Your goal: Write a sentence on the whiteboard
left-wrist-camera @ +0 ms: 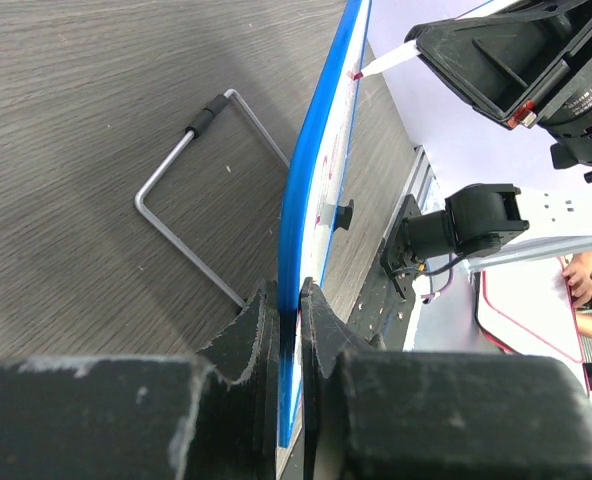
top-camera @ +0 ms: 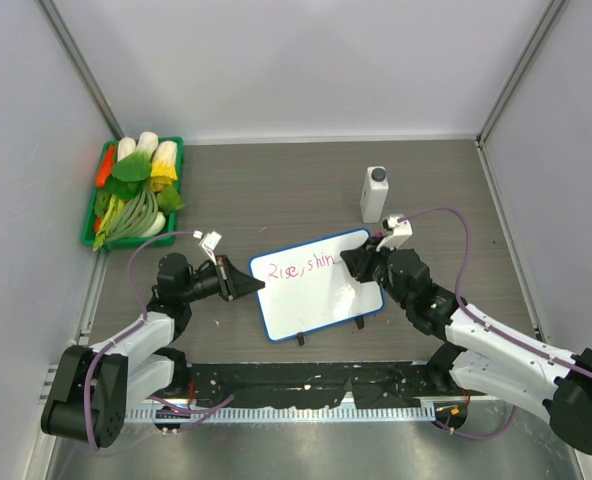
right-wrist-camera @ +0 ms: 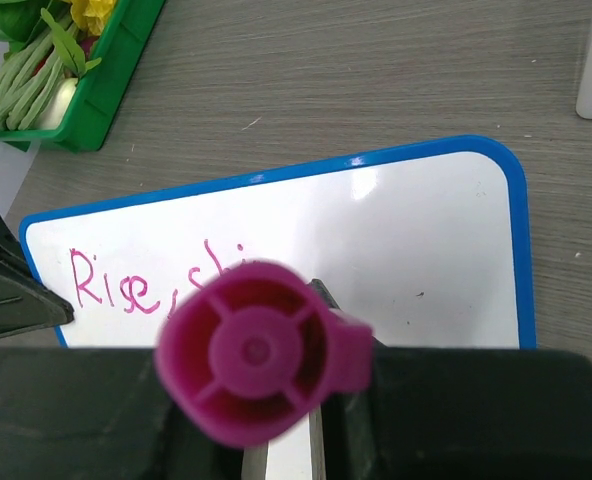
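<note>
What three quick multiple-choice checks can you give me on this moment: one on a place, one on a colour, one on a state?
1. Where on the table is the green crate of vegetables?
A. far left
B. near right
C. centre

2. What colour is the writing on the whiteboard?
A. black
B. pink
C. green

3. What is the state of the left tool?
A. open, clear of the board
B. shut on the whiteboard's edge
C. out of view

Answers:
1. A, as the top view shows the crate at the far left corner.
2. B, as the strokes read pink in the top and right wrist views.
3. B, as the left wrist view shows both fingers pressed against the blue rim.
</note>
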`<state>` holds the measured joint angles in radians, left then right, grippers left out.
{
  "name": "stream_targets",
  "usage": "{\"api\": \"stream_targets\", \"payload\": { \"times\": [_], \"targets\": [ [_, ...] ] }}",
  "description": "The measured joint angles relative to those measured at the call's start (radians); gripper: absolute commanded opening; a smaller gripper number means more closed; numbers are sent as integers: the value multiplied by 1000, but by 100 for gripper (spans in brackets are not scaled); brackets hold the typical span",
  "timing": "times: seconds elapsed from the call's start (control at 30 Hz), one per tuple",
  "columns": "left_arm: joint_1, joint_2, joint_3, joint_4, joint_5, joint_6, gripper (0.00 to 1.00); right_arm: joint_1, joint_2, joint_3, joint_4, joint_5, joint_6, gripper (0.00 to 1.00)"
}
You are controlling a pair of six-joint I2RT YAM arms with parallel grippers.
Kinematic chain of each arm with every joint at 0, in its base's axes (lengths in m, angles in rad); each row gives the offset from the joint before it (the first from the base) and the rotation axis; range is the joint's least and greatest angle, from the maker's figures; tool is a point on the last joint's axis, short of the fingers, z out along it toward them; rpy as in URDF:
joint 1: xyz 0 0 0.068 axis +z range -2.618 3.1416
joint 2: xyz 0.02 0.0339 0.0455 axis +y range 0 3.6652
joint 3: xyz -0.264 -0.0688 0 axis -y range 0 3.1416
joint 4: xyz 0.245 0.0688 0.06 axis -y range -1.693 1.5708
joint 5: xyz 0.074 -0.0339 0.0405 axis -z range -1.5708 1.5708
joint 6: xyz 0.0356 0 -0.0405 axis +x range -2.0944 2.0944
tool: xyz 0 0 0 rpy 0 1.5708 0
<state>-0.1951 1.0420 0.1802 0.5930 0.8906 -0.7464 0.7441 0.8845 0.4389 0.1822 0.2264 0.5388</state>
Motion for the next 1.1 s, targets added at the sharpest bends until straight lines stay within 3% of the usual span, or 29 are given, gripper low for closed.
{"api": "stream_targets", "payload": {
  "times": [0.43, 1.1],
  "targets": [
    [0, 0, 0, 0, 0, 0, 0, 0, -42, 7, -17, -3, -7, 1],
    [0, 0, 0, 0, 0, 0, 0, -2, 25, 14, 19, 20, -10, 1]
  ]
}}
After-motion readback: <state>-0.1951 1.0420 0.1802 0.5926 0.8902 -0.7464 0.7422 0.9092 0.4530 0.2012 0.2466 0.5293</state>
